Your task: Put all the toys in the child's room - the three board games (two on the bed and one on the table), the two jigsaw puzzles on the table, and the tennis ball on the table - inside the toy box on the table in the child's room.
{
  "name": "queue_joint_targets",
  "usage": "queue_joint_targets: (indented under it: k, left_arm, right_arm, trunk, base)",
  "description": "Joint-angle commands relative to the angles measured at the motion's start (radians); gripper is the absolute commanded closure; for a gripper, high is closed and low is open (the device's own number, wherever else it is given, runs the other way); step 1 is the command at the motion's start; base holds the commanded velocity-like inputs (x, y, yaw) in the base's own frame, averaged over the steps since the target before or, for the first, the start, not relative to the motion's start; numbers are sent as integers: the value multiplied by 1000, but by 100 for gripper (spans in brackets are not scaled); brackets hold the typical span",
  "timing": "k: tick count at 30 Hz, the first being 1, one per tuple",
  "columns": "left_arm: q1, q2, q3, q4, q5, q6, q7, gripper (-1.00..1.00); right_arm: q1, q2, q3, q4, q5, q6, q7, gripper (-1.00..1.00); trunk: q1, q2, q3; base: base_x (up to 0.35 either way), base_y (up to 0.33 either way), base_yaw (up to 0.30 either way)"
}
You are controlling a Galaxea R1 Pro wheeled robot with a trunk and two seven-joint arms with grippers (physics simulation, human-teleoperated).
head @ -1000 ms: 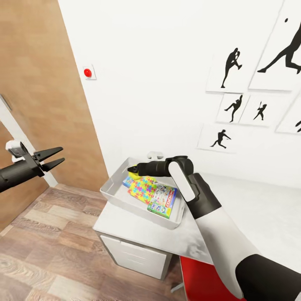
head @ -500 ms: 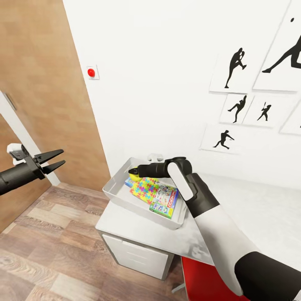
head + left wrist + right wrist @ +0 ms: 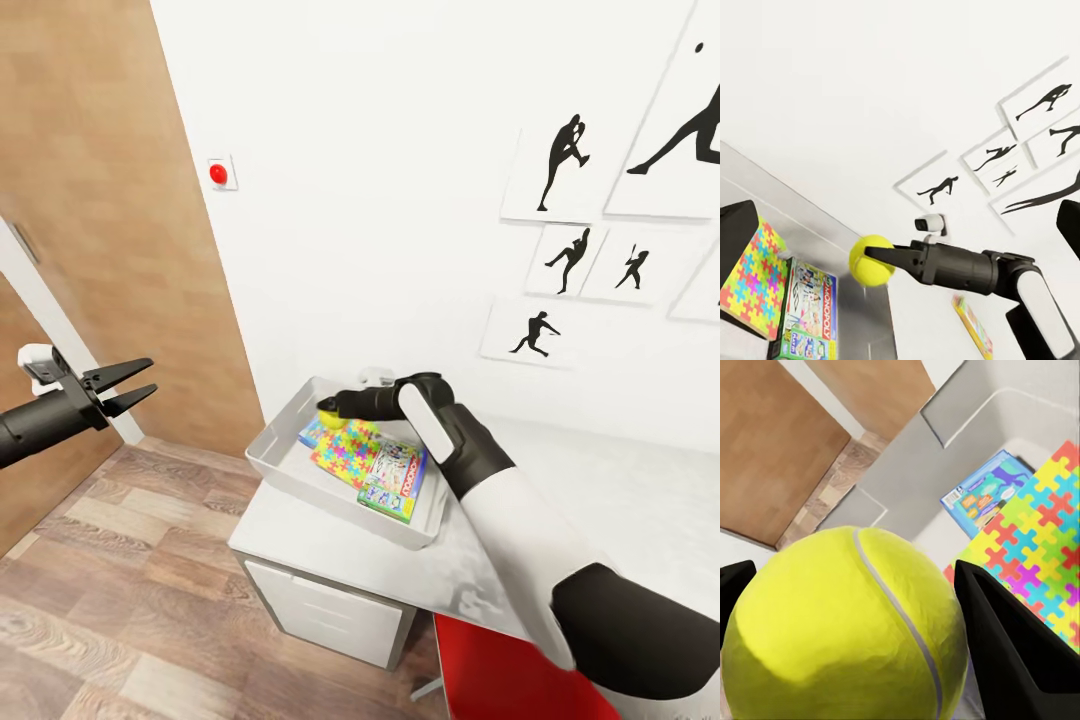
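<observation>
The light grey toy box point(image 3: 268, 452) stands on the table's point(image 3: 300, 535) low corner. Inside it lie a jigsaw puzzle point(image 3: 348, 450), a red and green board game point(image 3: 392, 478) and a blue board game point(image 3: 309, 434). My right gripper point(image 3: 330, 410) hangs over the box's far part, shut on the yellow-green tennis ball point(image 3: 328, 420). In the right wrist view the tennis ball point(image 3: 840, 622) sits between both fingers above the blue board game point(image 3: 982, 499) and the puzzle point(image 3: 1035, 540). From the left wrist view the ball point(image 3: 872, 260) shows at the right gripper's tips. My left gripper point(image 3: 135, 384) is open in the air, far left of the box.
A wooden door point(image 3: 90, 200) stands left of the table, above plank floor point(image 3: 120, 600). A red chair point(image 3: 490, 670) is tucked by the table's front. Pale cabinet fronts point(image 3: 320, 610) sit under the box. A thin colourful flat thing point(image 3: 971, 326) lies on the table beyond my right arm.
The view shifted slightly at first. My right forearm has swung up and in, and the ball has moved a little to the right over the box. The left arm is still.
</observation>
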Motion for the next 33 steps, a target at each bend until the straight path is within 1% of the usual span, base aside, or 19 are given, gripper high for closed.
queue_joint_targets:
  k: [1,3,5,6,10,14,21,33]
  left_arm:
    - [-1,0,1,0,-10,3,-10,-100]
    - [-1,-1,1,0,-10,3,-10,-100]
    - [-1,-1,0,0,-10,3,-10,-100]
    - [-1,-1,0,0,-10,3,-10,-100]
    - [-1,-2,0,0,-10,3,-11,-100]
    - [-1,-2,0,0,-9,3,-11,-100]
    - [-1,-2,1,0,-9,3,-11,-100]
    - [-1,-2,0,0,-9,3,-13,-100]
  right_arm:
    - [-8,0,0,17,1,-5,2,100]
    - [-16,0,0,35,1,-14,2,100]
    - [-37,0,1,78,1,-33,2,100]
    - [-37,0,1,78,1,-33,2,100]
    - [-70,0,0,145,0,-66,3,100]
    - [-81,0,-1,154,0,-77,2,100]
    - [-84,0,-2,138,0,-83,0,100]
    - [-84,0,-2,130,2,-84,-5,100]
  trunk:
    - [0,-2,-2]
    - [0,-2,-2]
    - [0,-2,-2]
    - [0,-2,-2]
    - [0,-2,-2]
    - [0,-2,-2]
    - [0,-2,-2]
    - [0,-2,-2]
  base:
    - [0,0,0]
    - [0,0,0]
    - [0,0,0]
    - [0,0,0]
    - [0,0,0]
    - [0,0,0]
    - [0,0,38]
    - [0,0,227]
